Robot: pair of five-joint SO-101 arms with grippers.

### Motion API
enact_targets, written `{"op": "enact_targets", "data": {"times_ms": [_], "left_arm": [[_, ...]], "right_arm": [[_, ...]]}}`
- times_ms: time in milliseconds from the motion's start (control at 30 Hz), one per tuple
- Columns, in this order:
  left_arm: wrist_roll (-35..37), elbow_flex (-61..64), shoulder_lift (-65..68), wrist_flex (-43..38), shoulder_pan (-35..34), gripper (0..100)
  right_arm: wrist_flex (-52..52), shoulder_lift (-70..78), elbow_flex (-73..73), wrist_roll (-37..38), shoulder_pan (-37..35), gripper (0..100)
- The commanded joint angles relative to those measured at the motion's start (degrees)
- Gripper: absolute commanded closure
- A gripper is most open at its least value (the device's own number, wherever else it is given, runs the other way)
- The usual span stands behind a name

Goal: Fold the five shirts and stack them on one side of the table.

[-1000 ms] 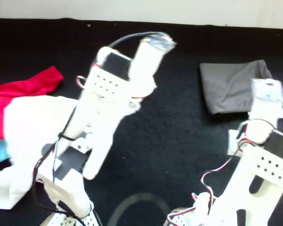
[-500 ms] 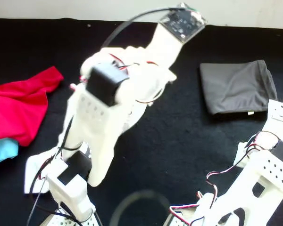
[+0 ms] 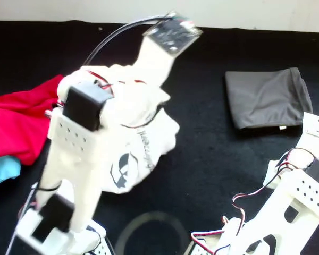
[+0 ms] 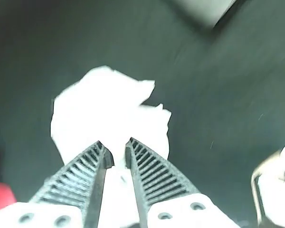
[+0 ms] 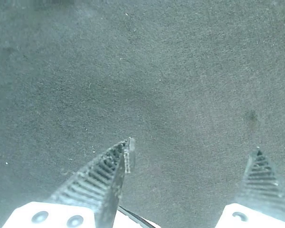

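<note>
Clamps left gripper (image 4: 115, 151) on bunched white shirt (image 4: 109, 111), right gripper (image 5: 192, 145) fingers apart; seems light, limp, best taken by a hem.

A folded shirt (image 3: 266, 98) lay toward the far right corner of the table (image 3: 202, 154), well apart from the other shirts. At the left edge a loose shirt (image 3: 18, 119) lay spread out, touching another shirt (image 3: 2, 171) that lay nearer the front edge. Between that pair and the folded shirt, about the table's middle, a third shirt (image 3: 143, 146) hung beneath the left arm (image 3: 77, 154), pinched between the fingers of the left tool (image 4: 115, 148). The right arm (image 3: 292, 207) stood at the front right corner, in front of the folded shirt. The right tool (image 5: 193, 145) was above bare table.
</note>
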Motion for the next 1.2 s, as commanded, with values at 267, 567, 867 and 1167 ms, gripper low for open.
{"op": "enact_targets", "data": {"times_ms": [267, 567, 867, 1167], "left_arm": [[-11.08, 43.38, -8.13, -0.88, -27.56, 99], [-11.96, 52.35, -8.57, -7.12, -42.77, 99], [-11.96, 52.79, -8.66, -7.91, -51.74, 99], [-11.96, 52.62, -8.66, -7.91, -51.74, 99]], "right_arm": [[0.04, -0.40, -8.13, -7.38, -15.25, 64.6], [0.13, 17.19, -19.47, -14.24, -40.84, 64.6], [-0.48, 42.68, -45.41, -20.92, -53.23, 64.6], [6.02, 69.23, -72.84, -30.51, -59.91, 64.6]]}}
